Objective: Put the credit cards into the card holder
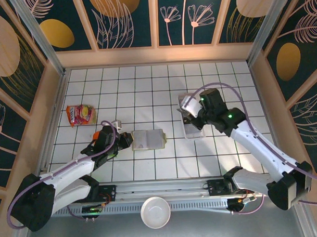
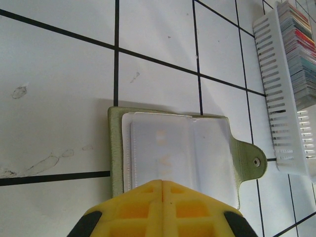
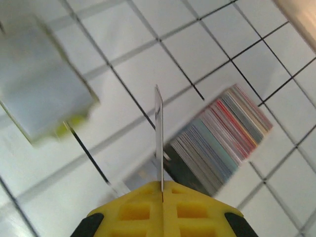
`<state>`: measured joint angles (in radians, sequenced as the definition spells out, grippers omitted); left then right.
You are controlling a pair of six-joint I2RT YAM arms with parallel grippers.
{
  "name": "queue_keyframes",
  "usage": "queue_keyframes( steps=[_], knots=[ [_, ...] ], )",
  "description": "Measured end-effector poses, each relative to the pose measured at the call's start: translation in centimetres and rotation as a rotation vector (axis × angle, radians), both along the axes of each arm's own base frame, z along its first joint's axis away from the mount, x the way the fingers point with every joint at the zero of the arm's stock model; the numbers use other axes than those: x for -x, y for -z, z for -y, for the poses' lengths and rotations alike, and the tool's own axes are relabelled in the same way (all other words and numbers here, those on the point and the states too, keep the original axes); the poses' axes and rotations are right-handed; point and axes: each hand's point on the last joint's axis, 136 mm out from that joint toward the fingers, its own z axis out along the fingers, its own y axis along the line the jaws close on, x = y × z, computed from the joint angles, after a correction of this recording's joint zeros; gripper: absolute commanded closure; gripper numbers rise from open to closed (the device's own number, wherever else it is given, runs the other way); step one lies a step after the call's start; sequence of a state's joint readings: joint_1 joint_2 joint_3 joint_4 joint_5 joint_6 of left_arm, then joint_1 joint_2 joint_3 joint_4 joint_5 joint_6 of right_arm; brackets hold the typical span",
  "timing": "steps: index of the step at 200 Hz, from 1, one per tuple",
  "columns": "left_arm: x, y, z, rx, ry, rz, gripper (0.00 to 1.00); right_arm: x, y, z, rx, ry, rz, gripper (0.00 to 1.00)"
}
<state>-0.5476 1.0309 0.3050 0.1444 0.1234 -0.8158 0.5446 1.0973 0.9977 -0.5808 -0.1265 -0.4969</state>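
The right tool [image 3: 162,190] is closed on a single credit card [image 3: 159,133], held edge-on above the other credit cards [image 3: 222,136]. These stand in a white slotted tray [image 1: 194,132], right of centre in the overhead view. The card holder [image 1: 149,139] lies open on the counter [image 1: 147,87] at centre frame, apart from the tray. The left tool [image 2: 162,186] is closed and empty, its tips above the holder's left edge, not steadying it. The step in hand looks like the transfer of one card. Next, the card needs carrying toward frame left, turning flat and sliding into a clear pocket.
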Motion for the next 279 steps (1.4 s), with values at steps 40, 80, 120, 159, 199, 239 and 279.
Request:
queue_keyframes(
  steps=[40,80,120,159,199,239,279],
  knots=[
    [0.0,0.0,0.1,0.012,-0.006,-0.009,0.98,0.6,-2.9,-2.3,-0.453,0.228,-0.221,1.00],
    [0.2,0.0,0.3,0.027,-0.001,-0.019,0.99,0.1,-1.9,0.0,-0.525,0.417,-0.285,1.00],
    [0.3,-0.1,0.4,0.033,0.003,-0.024,0.99,-2.1,-0.6,4.9,-0.563,0.631,-0.333,1.00],
    [0.3,-0.1,0.5,0.039,0.006,-0.028,0.99,-2.2,3.8,6.7,-0.538,0.749,-0.511,1.00],
    [0.4,0.0,0.5,0.038,0.006,-0.030,1.00,-1.7,5.6,7.3,-0.527,0.802,-0.598,1.00],
    [0.5,0.5,0.5,0.031,0.008,-0.046,1.00,-1.4,7.6,7.5,-0.476,0.832,-0.664,1.00],
    [0.5,0.5,0.5,0.030,0.008,-0.048,1.00,-1.2,9.5,7.9,-0.386,0.862,-0.677,1.00]
  ],
)
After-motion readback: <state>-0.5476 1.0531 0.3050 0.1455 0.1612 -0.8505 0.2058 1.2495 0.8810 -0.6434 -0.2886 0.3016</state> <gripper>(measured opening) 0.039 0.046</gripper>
